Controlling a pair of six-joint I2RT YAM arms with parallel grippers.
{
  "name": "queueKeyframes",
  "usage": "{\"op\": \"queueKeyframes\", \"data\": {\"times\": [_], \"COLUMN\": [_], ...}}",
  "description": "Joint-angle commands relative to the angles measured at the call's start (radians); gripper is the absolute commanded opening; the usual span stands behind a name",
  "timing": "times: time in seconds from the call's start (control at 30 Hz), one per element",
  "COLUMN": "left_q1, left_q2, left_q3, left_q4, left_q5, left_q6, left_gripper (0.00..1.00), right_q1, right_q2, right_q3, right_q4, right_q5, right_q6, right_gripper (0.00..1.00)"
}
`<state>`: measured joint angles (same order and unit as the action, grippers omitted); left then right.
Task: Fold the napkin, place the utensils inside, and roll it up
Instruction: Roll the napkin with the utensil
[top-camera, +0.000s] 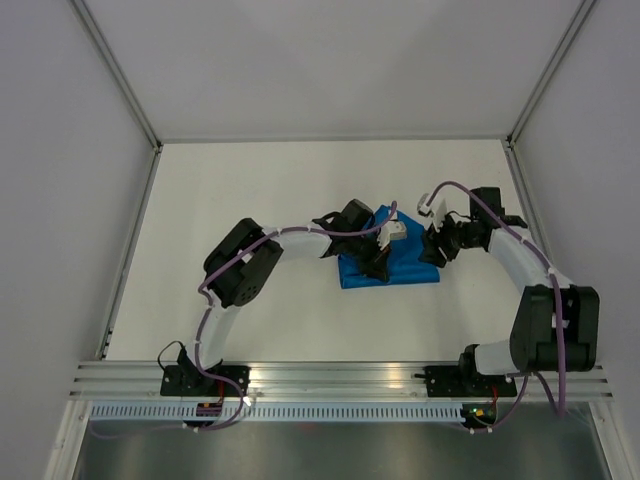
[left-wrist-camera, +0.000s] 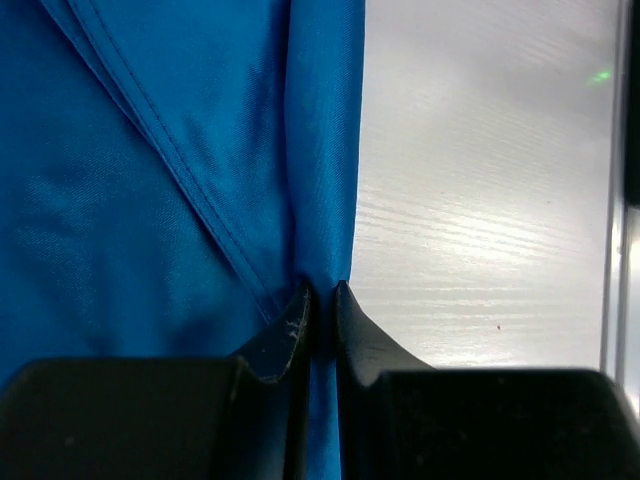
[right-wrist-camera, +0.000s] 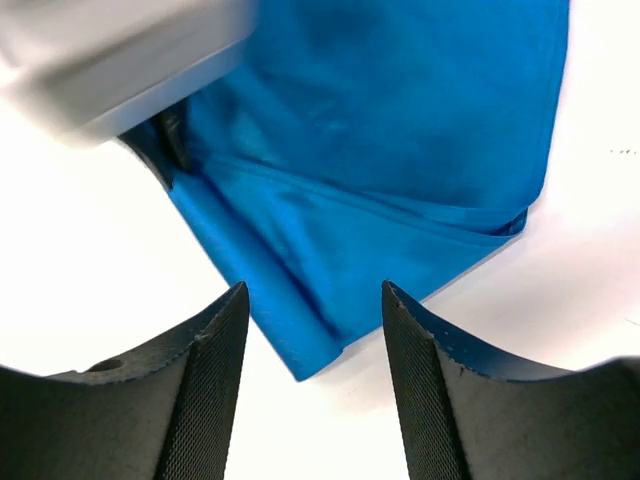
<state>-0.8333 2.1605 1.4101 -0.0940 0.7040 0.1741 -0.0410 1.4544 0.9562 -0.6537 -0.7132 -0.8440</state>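
We find the napkin (top-camera: 400, 270) folded into a thick band a little right of the middle of the white tabletop (top-camera: 250, 190), between the two arms. From above, its long axis runs left to right, nearly parallel to the tabletop's near edge, and one part rises to a point towards the back wall. Much of that far part is covered by the left arm's wrist, so we cannot trace the whole outline. The left tool (top-camera: 375, 258) sits over the band's left-centre. In its own wrist view the two dark fingers (left-wrist-camera: 280, 335) are pressed together on a narrow ridge at the cloth's edge, with blue fabric caught between them. There the ridge runs straight away from the camera, a hemmed layer meets it on a diagonal, and bare tabletop lies to its right. The right tool (top-camera: 437, 250) is at the napkin's right end, its fingers (right-wrist-camera: 215, 380) spread apart and holding nothing. Its wrist view shows a corner of the band through the gap between them, touching neither. That view also shows stacked layers, with a small lip of cloth poking out at the folded end on the right. A blurred grey block (right-wrist-camera: 120, 60) fills the upper left corner there, too far out of focus for us to name. What the layers enclose we cannot tell, since every view shows only blue cloth on the outside.
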Motion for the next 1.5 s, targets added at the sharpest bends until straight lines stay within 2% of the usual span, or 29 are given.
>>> {"op": "queueKeyframes", "data": {"times": [0.0,0.13,0.23,0.37,0.57,0.7,0.87,1.03,1.13,1.17,1.27,1.47], "left_q1": [0.014,0.036,0.045,0.048,0.056,0.059,0.063,0.069,0.072,0.072,0.079,0.092], "left_q2": [0.113,0.168,0.193,0.211,0.231,0.231,0.233,0.23,0.216,0.211,0.18,0.087], "left_q3": [0.016,0.042,0.067,0.084,0.107,0.113,0.119,0.119,0.119,0.119,0.11,0.075], "left_q4": [-0.216,-0.23,-0.249,-0.26,-0.283,-0.291,-0.296,-0.3,-0.299,-0.297,-0.283,-0.242], "left_q5": [0.123,0.173,0.201,0.209,0.219,0.224,0.232,0.235,0.21,0.203,0.196,0.187], "left_q6": [-0.057,-0.087,-0.096,-0.102,-0.105,-0.105,-0.105,-0.102,-0.113,-0.117,-0.134,-0.163], "left_gripper": [0.02,0.02,0.02,0.02,0.02,0.02,0.02,0.02,0.11,0.18,0.34,0.46], "right_q1": [0.056,0.19,0.338,0.45,0.539,0.567,0.576,0.579,0.578,0.578,0.572,0.503], "right_q2": [-0.13,-0.236,-0.284,-0.266,-0.204,-0.164,-0.161,-0.108,-0.069,-0.065,-0.048,0.049], "right_q3": [-0.143,-0.279,-0.388,-0.435,-0.441,-0.429,-0.436,-0.398,-0.356,-0.35,-0.32,-0.206], "right_q4": [0.231,0.321,0.41,0.492,0.509,0.491,0.465,0.416,0.339,0.326,0.278,0.114], "right_q5": [0.044,0.153,0.303,0.405,0.449,0.457,0.457,0.451,0.423,0.416,0.38,0.223], "right_q6": [-0.073,-0.086,-0.083,-0.076,-0.055,-0.047,-0.056,-0.053,-0.05,-0.05,-0.052,-0.108], "right_gripper": [0.63,0.66,0.68,0.68,0.67,0.58,0.54,0.35,0.23,0.19,0.15,0.07]}}
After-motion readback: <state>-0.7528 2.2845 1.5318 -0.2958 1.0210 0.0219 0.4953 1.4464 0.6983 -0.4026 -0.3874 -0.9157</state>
